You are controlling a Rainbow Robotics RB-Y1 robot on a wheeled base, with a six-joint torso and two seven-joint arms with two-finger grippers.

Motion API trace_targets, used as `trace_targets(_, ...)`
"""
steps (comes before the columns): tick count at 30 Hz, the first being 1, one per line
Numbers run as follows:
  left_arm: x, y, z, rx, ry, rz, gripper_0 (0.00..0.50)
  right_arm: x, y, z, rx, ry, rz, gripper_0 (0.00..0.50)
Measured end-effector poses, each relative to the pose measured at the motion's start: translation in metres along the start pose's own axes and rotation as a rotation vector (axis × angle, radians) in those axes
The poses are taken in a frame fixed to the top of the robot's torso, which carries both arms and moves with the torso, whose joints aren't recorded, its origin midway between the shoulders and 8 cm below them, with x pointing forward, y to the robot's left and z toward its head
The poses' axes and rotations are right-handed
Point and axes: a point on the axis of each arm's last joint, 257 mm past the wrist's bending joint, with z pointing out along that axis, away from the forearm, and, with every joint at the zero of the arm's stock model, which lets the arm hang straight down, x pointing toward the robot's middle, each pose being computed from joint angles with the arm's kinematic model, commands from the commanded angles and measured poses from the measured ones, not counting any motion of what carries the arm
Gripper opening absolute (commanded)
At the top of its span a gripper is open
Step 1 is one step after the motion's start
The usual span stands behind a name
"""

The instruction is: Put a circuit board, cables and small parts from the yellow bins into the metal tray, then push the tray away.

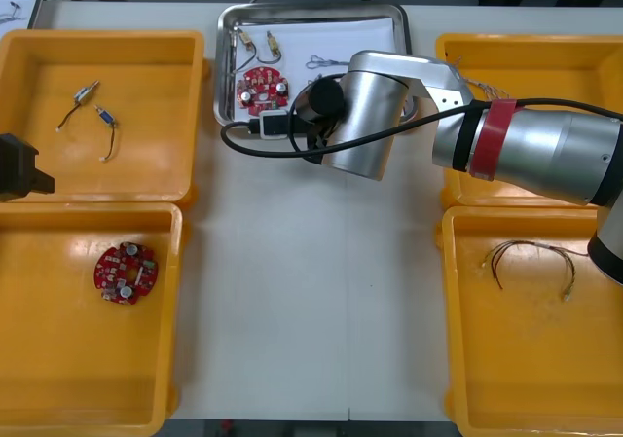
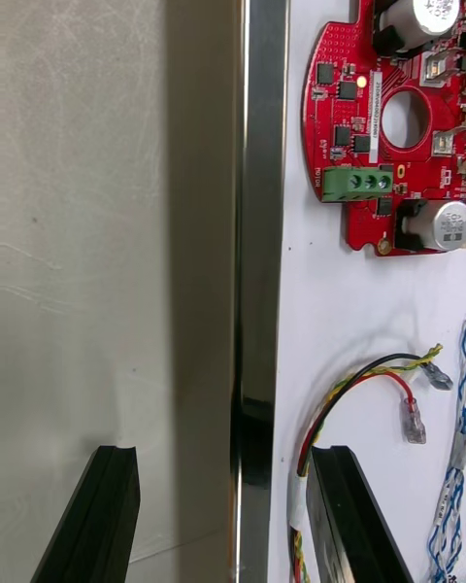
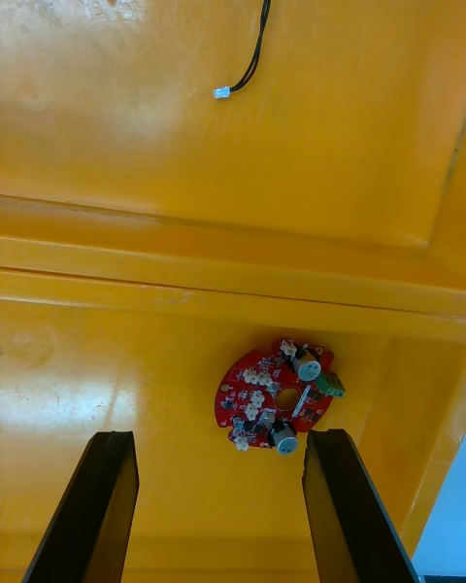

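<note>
In the lower left of the front view, a round red circuit board (image 1: 125, 273) lies in the near yellow plastic bin (image 1: 58, 379). The left gripper (image 3: 218, 442) hangs above it, black fingers spread and holding nothing (its dark tip sits at the frame's left edge). At lower right, a thin red and yellow cable (image 1: 531, 259) lies in another yellow bin (image 1: 526, 388). Farther off, at upper centre, the shiny metal tray (image 1: 226, 57), white inside, holds a second red board (image 1: 263, 87), a looped red and yellow wire (image 2: 374, 379) and a twisted blue and white cable (image 2: 449, 505). The right gripper (image 2: 222, 457) is released and empty. It straddles the tray's rim, one finger over the light table (image 1: 311, 291) and the other over the white floor.
</note>
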Motion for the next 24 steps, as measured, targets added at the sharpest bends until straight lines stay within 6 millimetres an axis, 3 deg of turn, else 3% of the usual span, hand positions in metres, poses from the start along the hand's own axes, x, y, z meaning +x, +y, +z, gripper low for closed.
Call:
trace_targets(11,0.0,0.0,0.0,0.0,0.001,0.0,0.5,0.0,0.005,-0.028,-0.021,0.053,-0.062,0.5)
trace_targets(24,0.0,0.0,0.0,0.0,0.001,0.0,0.5,0.014,0.029,-0.088,-0.197,0.142,0.058,0.5)
